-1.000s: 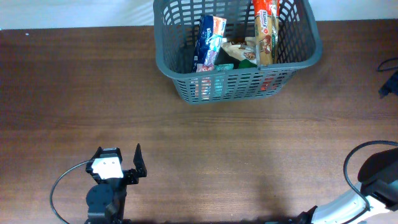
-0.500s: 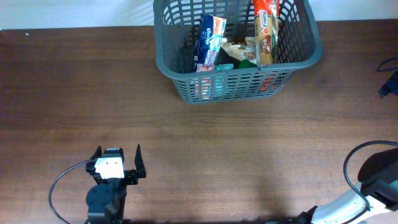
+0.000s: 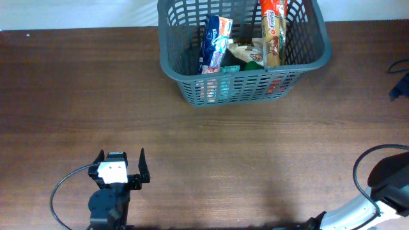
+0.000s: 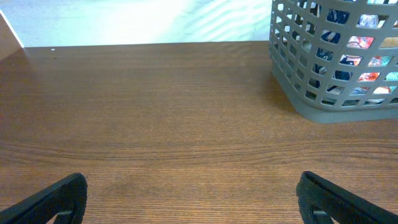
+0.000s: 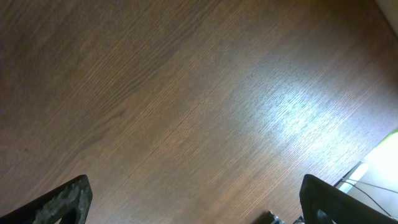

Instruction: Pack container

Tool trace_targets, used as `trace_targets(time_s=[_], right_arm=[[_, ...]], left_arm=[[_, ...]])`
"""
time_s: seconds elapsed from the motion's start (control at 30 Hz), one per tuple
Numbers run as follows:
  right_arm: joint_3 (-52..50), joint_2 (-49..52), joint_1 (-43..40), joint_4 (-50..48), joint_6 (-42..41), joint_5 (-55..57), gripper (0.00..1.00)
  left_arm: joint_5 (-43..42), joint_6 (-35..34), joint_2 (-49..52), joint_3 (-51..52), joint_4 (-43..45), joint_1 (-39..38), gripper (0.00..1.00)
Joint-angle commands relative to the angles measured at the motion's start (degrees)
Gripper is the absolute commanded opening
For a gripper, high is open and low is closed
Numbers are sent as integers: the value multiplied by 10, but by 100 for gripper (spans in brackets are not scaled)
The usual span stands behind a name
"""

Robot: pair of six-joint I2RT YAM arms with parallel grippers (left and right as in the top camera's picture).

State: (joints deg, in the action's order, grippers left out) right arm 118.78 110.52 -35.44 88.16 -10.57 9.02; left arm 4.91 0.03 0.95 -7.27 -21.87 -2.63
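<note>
The dark grey lattice basket (image 3: 318, 59) stands at the back of the table and holds several grocery packs, among them a blue pack (image 3: 214, 43) and a tall orange pack (image 3: 272, 32). It also shows at the upper right of the left wrist view (image 4: 292, 74). My left gripper (image 3: 121, 160) is open and empty near the front left, far from the basket; its fingers frame bare wood in its own view (image 4: 189, 196). My right gripper (image 5: 196, 199) is open and empty over bare wood; in the overhead view only its arm (image 3: 383, 185) shows at the front right corner.
The brown wooden table (image 3: 255, 147) runs between the arms and the basket. A black cable (image 3: 61, 191) loops beside the left arm. A dark object (image 3: 399, 86) sits at the right edge. The table's far edge meets a pale wall (image 4: 124, 22).
The left gripper has held still. Nothing has moved.
</note>
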Motion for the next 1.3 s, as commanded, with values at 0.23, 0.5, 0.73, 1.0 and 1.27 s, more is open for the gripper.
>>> trace_targets(time_s=[0.23,0.5,0.73,1.0,1.27], right_arm=[[-4,-1,-2,-2,-7,7,99],[-4,0,-2,-2,-7,7,99],[-4,0,-2,-2,-7,7,99],[-4,0,-2,-2,-7,7,99],[-4,-23,2,-51,-5,6,99]], left_arm=[[-2,9,-7,7,0,3,99],[-2,9,-7,7,0,3,99],[-2,9,-7,7,0,3,99],[-2,9,-7,7,0,3,99],[-2,9,-7,7,0,3,99]])
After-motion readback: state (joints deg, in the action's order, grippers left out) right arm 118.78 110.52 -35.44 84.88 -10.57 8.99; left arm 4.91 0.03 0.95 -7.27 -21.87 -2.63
